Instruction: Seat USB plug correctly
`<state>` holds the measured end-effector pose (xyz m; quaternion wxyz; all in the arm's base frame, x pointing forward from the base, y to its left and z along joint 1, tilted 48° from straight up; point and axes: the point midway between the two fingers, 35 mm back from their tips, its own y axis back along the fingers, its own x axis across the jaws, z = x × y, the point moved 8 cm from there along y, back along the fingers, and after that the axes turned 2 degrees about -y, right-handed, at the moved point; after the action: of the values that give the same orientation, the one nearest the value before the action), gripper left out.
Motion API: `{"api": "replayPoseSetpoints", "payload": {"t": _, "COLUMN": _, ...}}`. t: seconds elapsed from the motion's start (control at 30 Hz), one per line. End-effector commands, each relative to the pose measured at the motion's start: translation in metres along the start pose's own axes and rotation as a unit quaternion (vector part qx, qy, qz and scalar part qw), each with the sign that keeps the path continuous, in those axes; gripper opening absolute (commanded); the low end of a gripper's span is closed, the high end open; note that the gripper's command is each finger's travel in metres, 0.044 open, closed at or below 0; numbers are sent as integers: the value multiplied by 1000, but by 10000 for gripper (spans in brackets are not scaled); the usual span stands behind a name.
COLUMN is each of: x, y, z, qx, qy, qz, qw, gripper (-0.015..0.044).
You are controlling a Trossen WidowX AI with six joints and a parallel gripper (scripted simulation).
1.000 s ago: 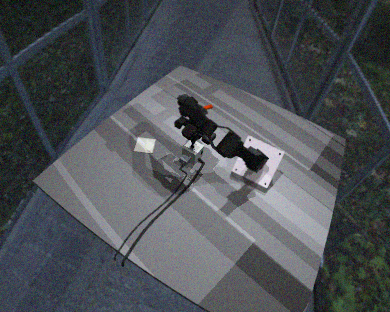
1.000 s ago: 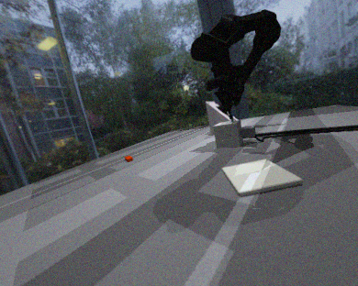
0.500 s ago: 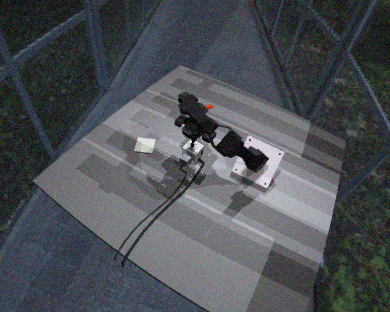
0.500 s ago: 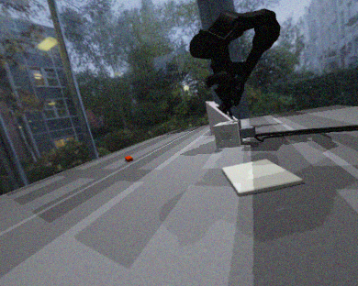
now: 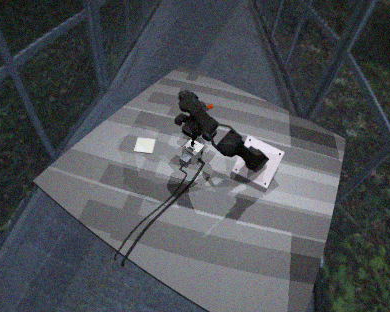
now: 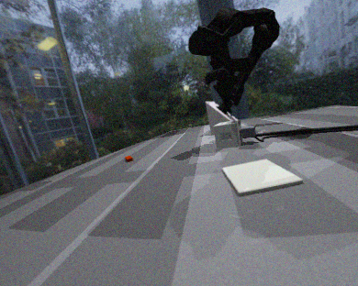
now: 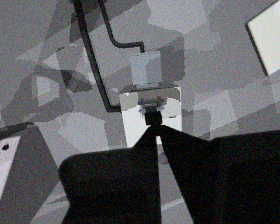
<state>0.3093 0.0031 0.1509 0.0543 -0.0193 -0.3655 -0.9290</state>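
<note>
The gripper [image 5: 193, 142] [image 6: 228, 109] [image 7: 156, 130] is pinched tight on the small dark plug [image 7: 153, 117], which sits right under its tips on top of the white cube [image 5: 194, 147] [image 6: 227, 134] [image 7: 133, 132], so the next pull should probably go straight up.

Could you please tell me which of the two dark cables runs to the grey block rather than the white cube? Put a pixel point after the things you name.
The thinner-looking cable [image 5: 186, 174] [image 7: 127, 46], on the right in the wrist view; it meets the grey block [image 5: 185, 158] [image 6: 248, 132] [image 7: 146, 69]. The other reaches the white cube's side.
</note>
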Motion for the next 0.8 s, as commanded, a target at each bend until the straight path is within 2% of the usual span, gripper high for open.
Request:
{"api": "replayPoseSetpoints", "payload": {"t": 0.0, "x": -2, "y": 5, "z": 1, "qx": 3, "qy": 4, "qz": -4, "qw": 1000, "gripper": 0}}
{"api": "replayPoseSetpoints", "payload": {"t": 0.27, "x": -1, "y": 3, "z": 0, "qx": 1, "qy": -19, "qz": -2, "qw": 1000, "gripper": 0}}
{"api": "replayPoseSetpoints", "payload": {"t": 0.77, "x": 0, "y": 2, "z": 0, "qx": 0, "qy": -214, "qz": -1, "qw": 977, "gripper": 0}}
